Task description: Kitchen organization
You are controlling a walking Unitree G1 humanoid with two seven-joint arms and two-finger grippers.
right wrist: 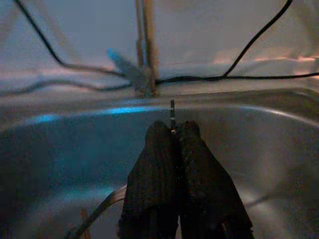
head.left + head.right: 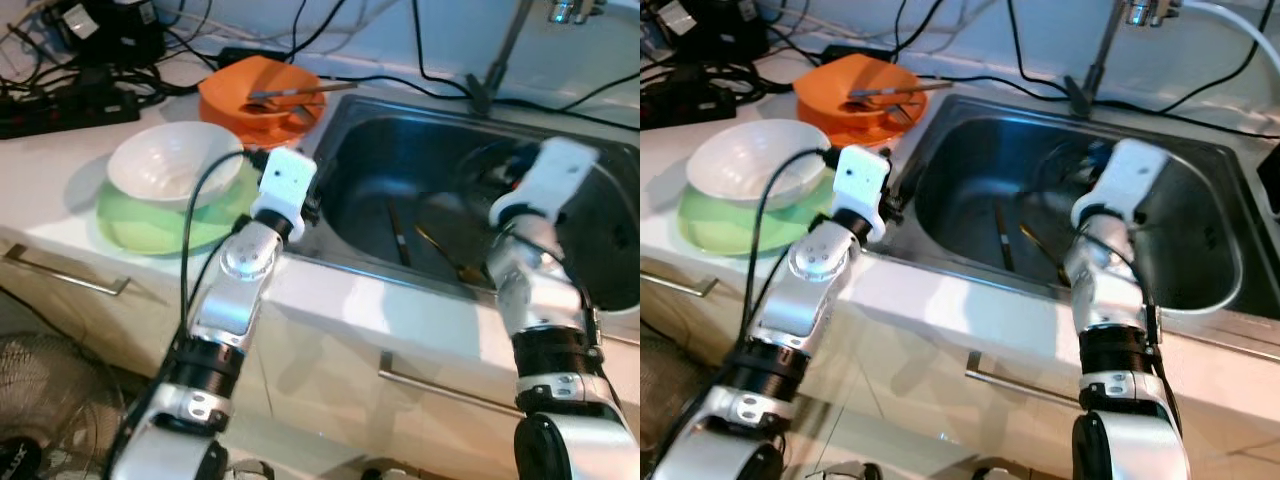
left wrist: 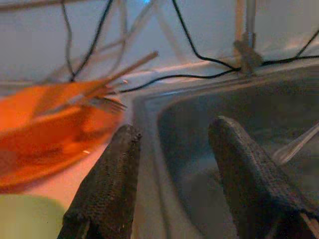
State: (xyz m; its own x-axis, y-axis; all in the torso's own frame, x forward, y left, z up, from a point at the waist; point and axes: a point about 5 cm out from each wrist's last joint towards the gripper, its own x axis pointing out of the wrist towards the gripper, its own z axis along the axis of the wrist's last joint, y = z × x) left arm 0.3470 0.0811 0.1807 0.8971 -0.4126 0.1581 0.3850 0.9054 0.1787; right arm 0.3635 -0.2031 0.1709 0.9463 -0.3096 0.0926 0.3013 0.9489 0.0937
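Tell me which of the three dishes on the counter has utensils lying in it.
The orange bowl, farthest back beside the sink. The white bowl holds nothing and sits on the green plate.

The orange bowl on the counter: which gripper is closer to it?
Left. The left gripper is at the sink's left rim, right beside the orange bowl. The right gripper is inside the sink, farther away.

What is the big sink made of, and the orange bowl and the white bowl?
The sink looks like brushed steel: grey, with soft blue reflections. The orange bowl seems plastic, given its bright even colour and dull sheen. The white bowl is smooth and glossy, maybe ceramic or melamine; I can't tell which.
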